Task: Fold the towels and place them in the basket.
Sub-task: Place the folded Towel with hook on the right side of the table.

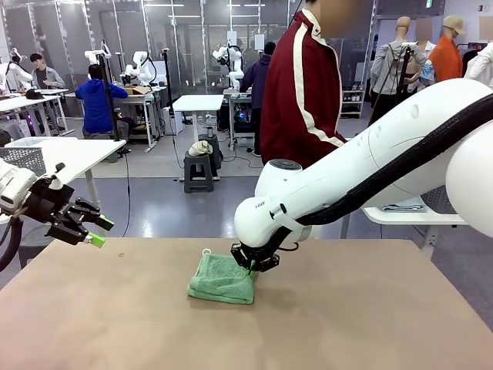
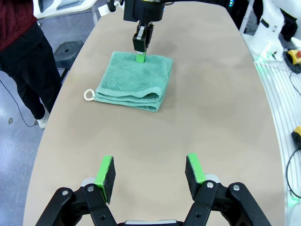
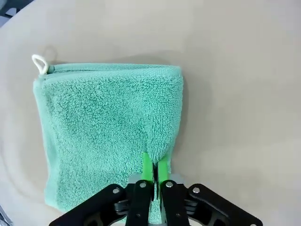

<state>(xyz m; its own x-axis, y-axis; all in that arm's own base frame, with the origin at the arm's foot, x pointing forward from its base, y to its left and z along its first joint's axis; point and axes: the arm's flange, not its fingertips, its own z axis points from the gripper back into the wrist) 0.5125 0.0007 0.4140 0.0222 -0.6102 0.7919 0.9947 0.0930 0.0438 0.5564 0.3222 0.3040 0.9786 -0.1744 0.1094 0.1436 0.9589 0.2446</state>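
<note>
Towel (image 1: 219,281), one, folded, right gripper (image 3: 153,165) pinching it, left gripper (image 2: 149,169) spread

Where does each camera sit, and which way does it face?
Front: fixed on the robot's side, facing across the table at the person; left hand and right hand show.
Left wrist: above the open left hand, facing the green towel.
Right wrist: straight down over the right hand, shut on that towel.
Shared: all show the towel.
</note>
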